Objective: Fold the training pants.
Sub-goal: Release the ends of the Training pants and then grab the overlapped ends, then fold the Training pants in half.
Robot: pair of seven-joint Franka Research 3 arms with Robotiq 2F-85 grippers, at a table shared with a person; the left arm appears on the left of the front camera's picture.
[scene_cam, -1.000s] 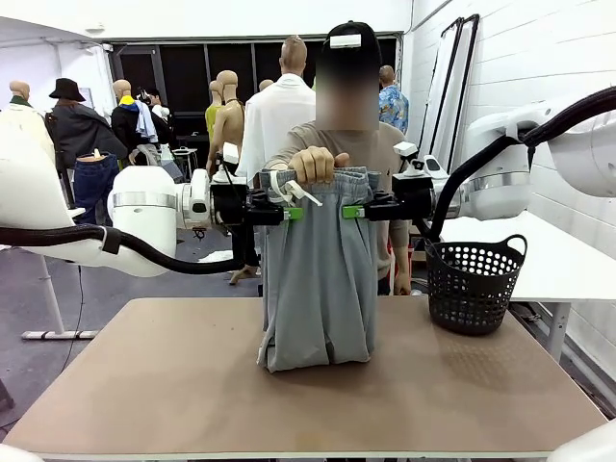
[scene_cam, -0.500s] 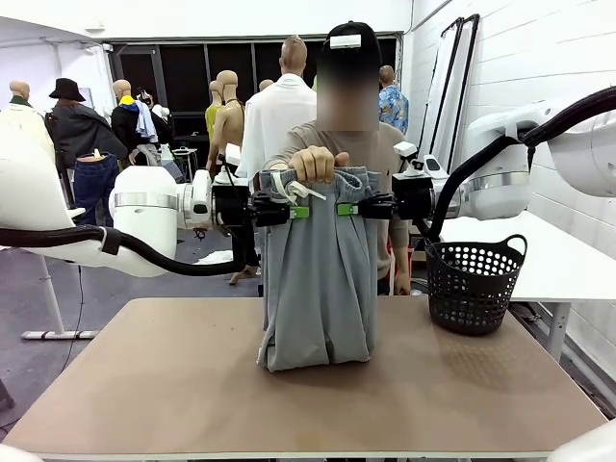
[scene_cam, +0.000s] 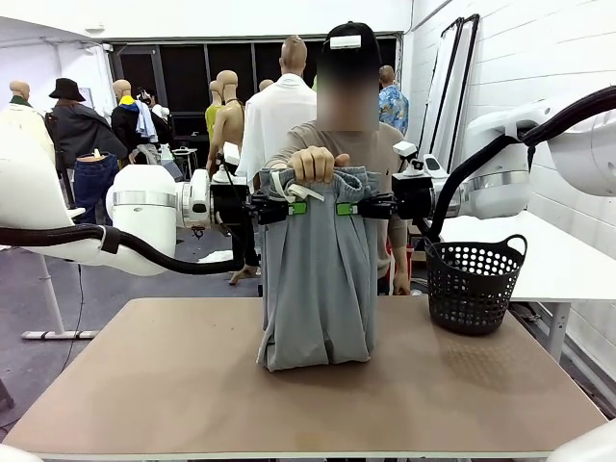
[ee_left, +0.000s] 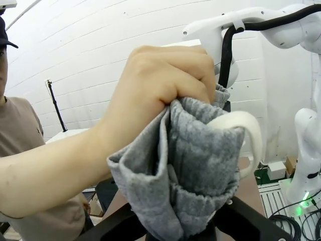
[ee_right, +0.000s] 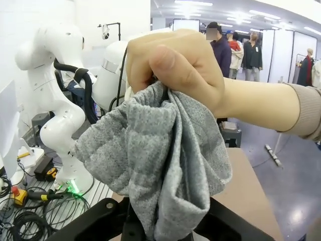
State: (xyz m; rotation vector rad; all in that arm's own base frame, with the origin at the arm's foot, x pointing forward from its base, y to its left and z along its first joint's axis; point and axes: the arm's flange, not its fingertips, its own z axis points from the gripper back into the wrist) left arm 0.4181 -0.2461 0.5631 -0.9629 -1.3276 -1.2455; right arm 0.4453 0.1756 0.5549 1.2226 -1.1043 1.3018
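Workshop interior with white block wall at the right side and a dark glazed front behind.

Counter (scene_cam: 144,385): tan, rectangular, carrying the lower end of the garment near its middle.

Training pants (scene_cam: 318,279): light grey jersey, hung upright above the counter, bottom fold resting on it; gathered waistband bunched at top, white drawstring (scene_cam: 289,188) looped over the front.

Basket (scene_cam: 474,284): black, perforated, stood at the counter's right edge, well apart from the pants.

Left gripper (scene_cam: 292,208): jaws closed on the waistband's left side, fabric pinched between the green pads.

Right gripper (scene_cam: 345,208): jaws closed on the waistband's right side.

Person's hand (scene_cam: 318,164): fist clenched on the waistband top, between the two grippers.
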